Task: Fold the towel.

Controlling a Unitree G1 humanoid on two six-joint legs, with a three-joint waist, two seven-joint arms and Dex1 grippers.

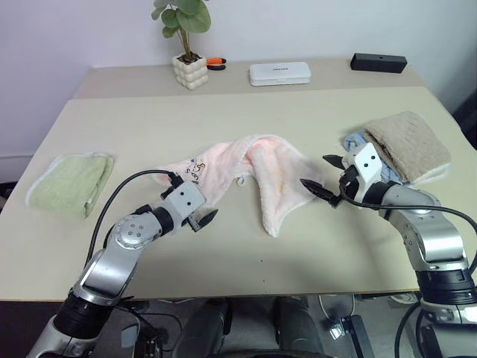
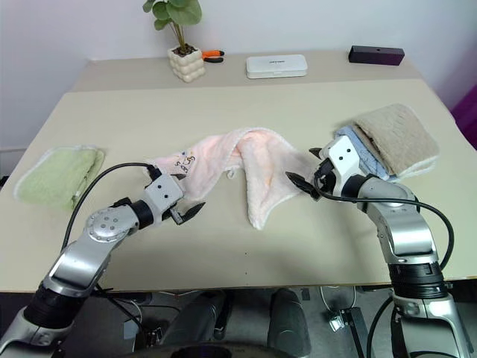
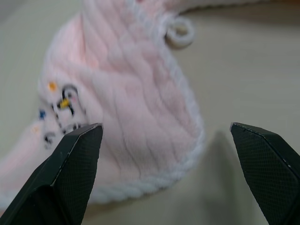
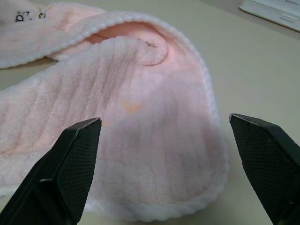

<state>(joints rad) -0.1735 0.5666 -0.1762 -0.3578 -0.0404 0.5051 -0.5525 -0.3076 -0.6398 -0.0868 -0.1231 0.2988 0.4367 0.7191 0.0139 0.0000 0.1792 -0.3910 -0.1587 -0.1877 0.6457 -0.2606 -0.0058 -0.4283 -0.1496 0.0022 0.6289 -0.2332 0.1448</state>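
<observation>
We see a pale beige table (image 1: 298, 112) against a white wall (image 1: 89, 30), with the towel (image 1: 253, 168) lying rumpled near its middle. A green towel (image 1: 71, 183) sits by the left edge; a beige towel (image 1: 408, 145) over a blue one (image 1: 356, 140) lies by the right edge. At the far edge stand a potted plant (image 1: 188, 45), a white box (image 1: 280, 73) and a black box (image 1: 378, 63). The left gripper (image 1: 201, 212) and right gripper (image 1: 322, 179) flank the towel, fingers spread wide, holding nothing
</observation>
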